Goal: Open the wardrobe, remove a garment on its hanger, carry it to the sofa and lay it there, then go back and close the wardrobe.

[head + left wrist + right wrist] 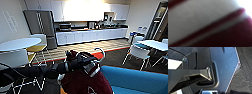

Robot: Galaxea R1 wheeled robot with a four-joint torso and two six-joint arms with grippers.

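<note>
The maroon garment [83, 82] with white-striped trim hangs low in the middle of the head view, from my left gripper [83, 62], which reaches in from the left and is shut at its collar. The white hook of the hanger [101, 51] sticks up just right of the gripper. The blue sofa [136, 80] lies right beside the garment, at the lower right. In the left wrist view the garment's [230, 37] maroon and white cloth sits very close to the camera. The right wrist view shows dark carpet [245, 72] beyond the robot's own parts.
A round white table [18, 43] with white chairs stands at the left. Another white table [156, 45] with chairs stands at the right, behind the sofa. A grey fridge [41, 25] and a long white kitchen counter [92, 35] line the far wall.
</note>
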